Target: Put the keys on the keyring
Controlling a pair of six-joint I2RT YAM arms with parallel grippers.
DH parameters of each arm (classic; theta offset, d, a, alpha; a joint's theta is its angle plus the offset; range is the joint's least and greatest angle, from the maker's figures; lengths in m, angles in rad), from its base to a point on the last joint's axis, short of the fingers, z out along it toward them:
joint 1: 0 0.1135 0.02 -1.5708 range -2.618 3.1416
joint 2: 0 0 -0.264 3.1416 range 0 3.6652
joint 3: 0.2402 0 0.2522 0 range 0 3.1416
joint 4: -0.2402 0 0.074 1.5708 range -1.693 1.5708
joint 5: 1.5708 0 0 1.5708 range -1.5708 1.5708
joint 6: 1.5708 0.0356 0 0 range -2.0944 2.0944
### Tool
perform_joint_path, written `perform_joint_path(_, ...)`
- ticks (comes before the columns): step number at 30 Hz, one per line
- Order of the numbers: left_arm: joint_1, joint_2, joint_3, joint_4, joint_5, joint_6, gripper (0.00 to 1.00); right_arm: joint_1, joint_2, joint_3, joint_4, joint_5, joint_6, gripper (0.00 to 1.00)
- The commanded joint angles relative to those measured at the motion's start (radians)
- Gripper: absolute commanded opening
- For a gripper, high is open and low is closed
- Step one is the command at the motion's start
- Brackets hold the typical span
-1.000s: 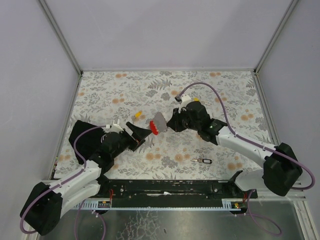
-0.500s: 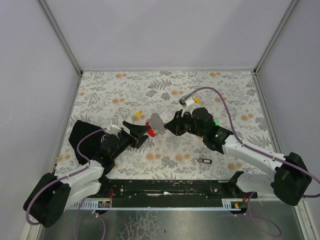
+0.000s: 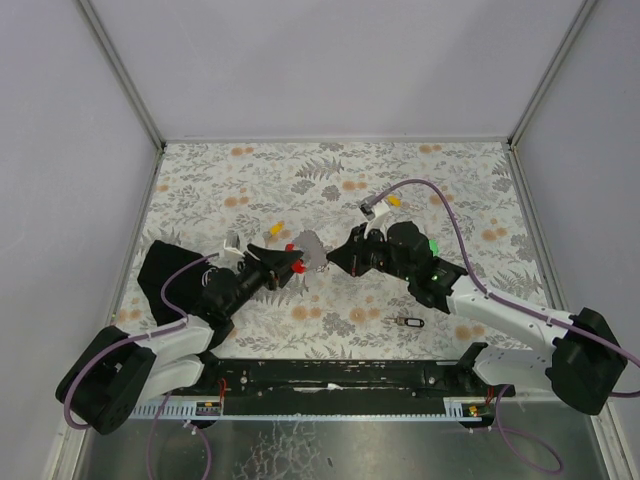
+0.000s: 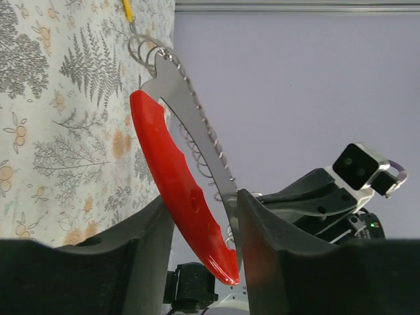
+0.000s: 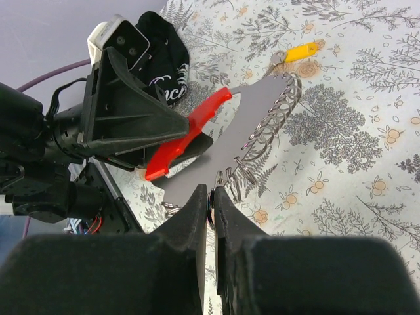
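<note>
The keyring (image 3: 312,250) hangs above the counter (image 3: 450,180) at the centre of the top view, held up between the two tools. Its flat grey piece (image 5: 252,125) points to the right of that frame and its red loop (image 4: 177,184) to the left. A wire coil runs along the grey piece's edge.

The right tool (image 5: 211,197) is clamped shut on the lower edge of the grey piece, at the bottom centre of the right wrist view. The left tool (image 4: 200,216) has its fingers on either side of the red loop, low in the left wrist view. Its jaws stand close about the loop, but whether they press on it cannot be told.

A yellow-headed key (image 3: 277,227) lies on the counter up and left of the keyring. A black-headed key (image 3: 408,322) lies well apart, lower right of centre.
</note>
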Motion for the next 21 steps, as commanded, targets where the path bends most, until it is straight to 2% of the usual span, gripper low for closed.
perform_joint_path(1, 0.008, -0.008, 0.000, 0.118, -0.007, 0.006, 0.38, 0.016, -0.040, -0.022, 0.082, -0.027, -0.004, 0.00)
perform_joint_path(5, 0.012, -0.039, 0.013, 0.069, -0.013, 0.041, 0.21, 0.018, -0.059, -0.067, 0.099, -0.043, -0.007, 0.00)
perform_joint_path(9, 0.013, -0.094, 0.050, -0.050, -0.018, 0.114, 0.02, 0.019, -0.069, -0.097, 0.110, -0.072, -0.027, 0.00)
perform_joint_path(10, 0.013, -0.108, 0.062, -0.083, -0.019, 0.139, 0.00, 0.018, -0.069, -0.101, 0.110, -0.082, -0.031, 0.00)
perform_joint_path(11, 0.013, -0.121, 0.076, -0.118, -0.018, 0.167, 0.00, 0.019, -0.069, -0.103, 0.110, -0.096, -0.038, 0.03)
perform_joint_path(15, 0.013, -0.168, 0.172, -0.319, 0.009, 0.356, 0.00, 0.019, -0.070, -0.100, 0.086, -0.155, -0.100, 0.32)
perform_joint_path(21, 0.013, -0.193, 0.408, -0.744, 0.046, 0.710, 0.00, 0.017, -0.141, -0.130, 0.025, -0.102, -0.201, 0.49)
